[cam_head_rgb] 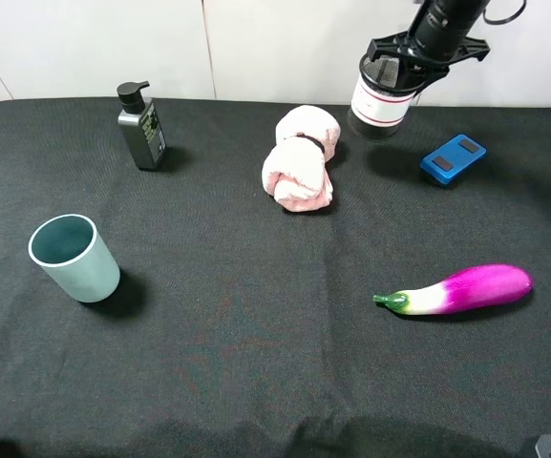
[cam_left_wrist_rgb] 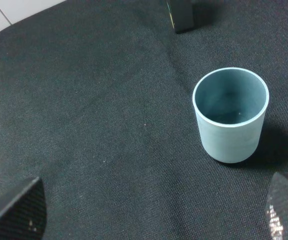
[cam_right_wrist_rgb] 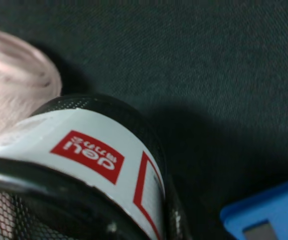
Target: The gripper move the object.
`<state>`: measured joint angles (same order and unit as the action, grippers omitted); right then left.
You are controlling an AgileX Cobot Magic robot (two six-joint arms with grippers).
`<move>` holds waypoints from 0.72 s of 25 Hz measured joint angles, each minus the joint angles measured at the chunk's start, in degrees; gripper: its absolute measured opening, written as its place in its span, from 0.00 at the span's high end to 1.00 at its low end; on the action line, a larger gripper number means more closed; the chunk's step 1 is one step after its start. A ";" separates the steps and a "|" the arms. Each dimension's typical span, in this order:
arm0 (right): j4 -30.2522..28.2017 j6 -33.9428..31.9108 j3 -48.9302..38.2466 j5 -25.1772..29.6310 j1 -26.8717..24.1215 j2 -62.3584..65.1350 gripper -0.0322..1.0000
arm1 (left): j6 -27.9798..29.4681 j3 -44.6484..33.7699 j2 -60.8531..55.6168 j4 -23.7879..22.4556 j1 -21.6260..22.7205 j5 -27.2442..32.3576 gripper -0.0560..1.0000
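Note:
The black wire-mesh pen cup [cam_head_rgb: 382, 98], with a white label band edged in red, hangs tilted just above the black cloth at the back right. My right gripper [cam_head_rgb: 407, 57] is shut on its rim from above. In the right wrist view the cup [cam_right_wrist_rgb: 84, 155] fills the near corner and shows a red logo; the fingers themselves are hidden there. My left gripper [cam_left_wrist_rgb: 148, 220] is open and empty. Its two fingertips [cam_left_wrist_rgb: 14, 212] stand wide apart, short of the pale teal cup [cam_left_wrist_rgb: 231, 115].
The teal cup [cam_head_rgb: 74, 258] stands at the left. A black pump bottle [cam_head_rgb: 141, 126] stands at the back left. A pink rolled towel [cam_head_rgb: 301, 158] lies just left of the pen cup, and a blue device [cam_head_rgb: 453, 158] just right of it. A purple eggplant [cam_head_rgb: 456, 289] lies front right.

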<state>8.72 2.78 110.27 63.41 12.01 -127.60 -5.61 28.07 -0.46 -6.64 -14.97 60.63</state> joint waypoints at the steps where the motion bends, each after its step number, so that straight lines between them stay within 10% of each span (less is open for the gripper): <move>1: -0.50 0.00 0.77 0.00 0.00 -0.89 0.92 | 0.00 0.00 0.00 0.00 0.00 0.00 0.06; 18: -4.49 -0.69 2.49 -1.49 -4.26 -5.60 0.92 | 0.00 0.00 0.00 0.00 0.00 0.00 0.06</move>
<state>4.23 2.09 112.75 61.92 7.75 -133.19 -5.61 28.07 -0.46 -6.64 -14.97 60.63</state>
